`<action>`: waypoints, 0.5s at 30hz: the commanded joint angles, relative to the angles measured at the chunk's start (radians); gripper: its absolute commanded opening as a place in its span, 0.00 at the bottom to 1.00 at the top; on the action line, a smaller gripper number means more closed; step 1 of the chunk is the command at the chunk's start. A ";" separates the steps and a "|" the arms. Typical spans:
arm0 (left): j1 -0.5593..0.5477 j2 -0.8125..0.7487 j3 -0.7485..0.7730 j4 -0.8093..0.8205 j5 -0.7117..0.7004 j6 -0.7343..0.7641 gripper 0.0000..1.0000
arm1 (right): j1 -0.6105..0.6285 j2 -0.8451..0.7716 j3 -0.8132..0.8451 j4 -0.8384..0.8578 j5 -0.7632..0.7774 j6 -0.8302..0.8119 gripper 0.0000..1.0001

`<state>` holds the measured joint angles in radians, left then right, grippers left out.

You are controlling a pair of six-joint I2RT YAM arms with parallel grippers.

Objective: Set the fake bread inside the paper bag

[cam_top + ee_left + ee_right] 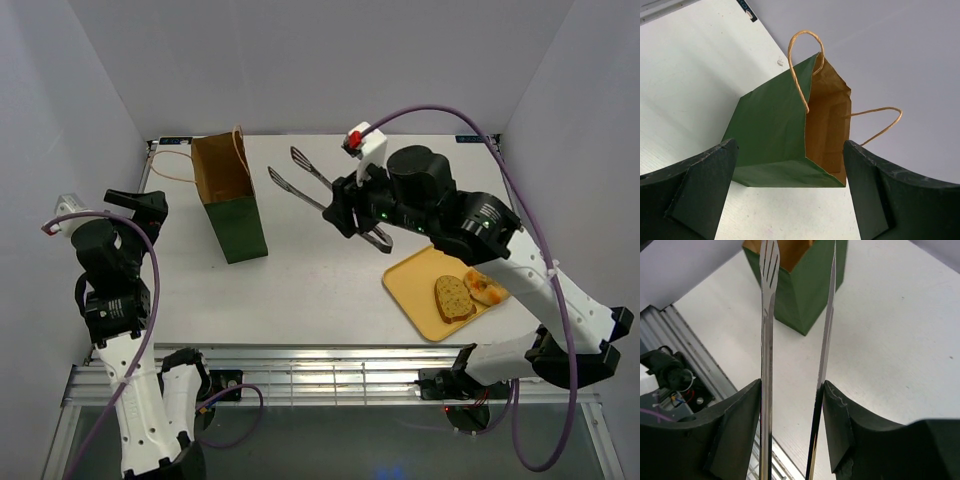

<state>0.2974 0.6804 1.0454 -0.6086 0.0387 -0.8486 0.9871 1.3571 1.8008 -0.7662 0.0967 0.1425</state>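
The paper bag (pixel 230 200) stands upright at the back left, dark green outside, brown inside, mouth open. It also shows in the left wrist view (pixel 775 135) and the right wrist view (pixel 800 285). My left gripper (pixel 140 205) (pixel 790 145) is open and empty, left of the bag and pointing at it. My right gripper (pixel 345 212) (pixel 791 390) is shut on the long metal tongs (pixel 310 185) (pixel 767 340), held above the table with their open tips toward the bag. A speckled bread slice (pixel 454 298) and a round bun (pixel 487 288) lie on the tray. No oblong roll shows.
The flat yellow tray (pixel 415 285) lies at the front right, partly under my right arm. A metal grate (pixel 330 375) runs along the table's near edge. White walls close in the left, back and right sides.
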 commanded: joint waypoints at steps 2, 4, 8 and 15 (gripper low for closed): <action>0.003 0.027 -0.013 0.030 0.036 -0.004 0.96 | 0.002 -0.108 -0.052 -0.022 0.217 -0.012 0.56; 0.005 0.024 -0.030 0.036 0.039 -0.006 0.96 | 0.002 -0.154 -0.104 -0.019 0.340 -0.003 0.56; 0.003 0.045 -0.028 0.053 0.061 -0.006 0.96 | 0.002 -0.216 -0.168 -0.042 0.497 0.045 0.56; 0.005 0.057 -0.030 0.064 0.084 -0.001 0.96 | 0.002 -0.296 -0.225 -0.083 0.639 0.107 0.56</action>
<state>0.2974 0.7353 1.0073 -0.5671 0.0948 -0.8547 0.9886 1.0931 1.5692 -0.8448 0.6098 0.2066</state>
